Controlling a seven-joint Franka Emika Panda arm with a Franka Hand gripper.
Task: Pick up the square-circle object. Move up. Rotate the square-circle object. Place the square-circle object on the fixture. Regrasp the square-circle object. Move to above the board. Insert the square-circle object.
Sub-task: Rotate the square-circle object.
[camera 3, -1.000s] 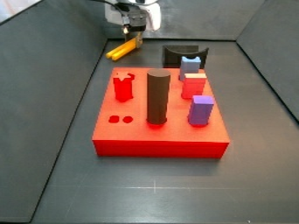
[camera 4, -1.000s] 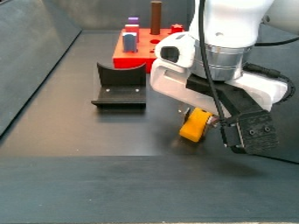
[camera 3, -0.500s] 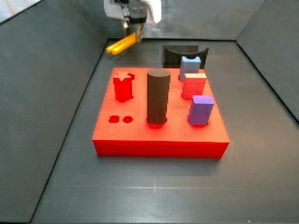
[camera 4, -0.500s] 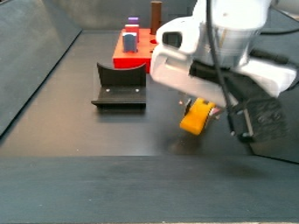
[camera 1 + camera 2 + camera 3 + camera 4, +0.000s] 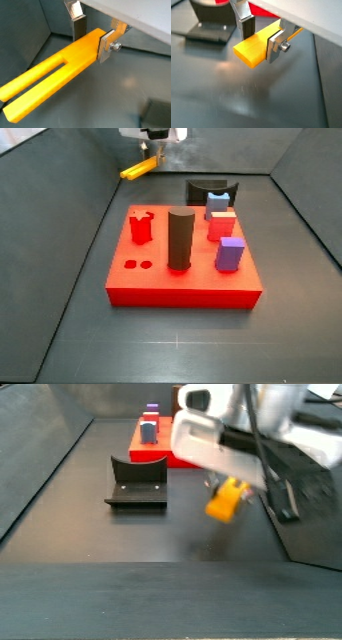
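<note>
The square-circle object [image 5: 53,80], a yellow-orange bar with a slot along one end, hangs clear of the floor in both wrist views [image 5: 254,45] and both side views [image 5: 139,169] [image 5: 226,498]. My gripper [image 5: 92,36] is shut on it, silver fingers [image 5: 275,44] pressing its two sides. The fixture [image 5: 136,482] [image 5: 207,190], a black block with a U-shaped top, stands on the floor apart from the gripper [image 5: 234,472]; it also shows behind the board. The board [image 5: 181,283], a thick red slab with pegs, lies mid-floor.
On the board stand a tall dark cylinder [image 5: 179,238], a purple block [image 5: 230,253], a red peg, a red block [image 5: 221,225] and a blue block. Grey walls [image 5: 60,188] enclose the dark floor.
My gripper has risen with the yellow-orange bar held in it, lifting it off the floor. The board and fixture have not moved.
</note>
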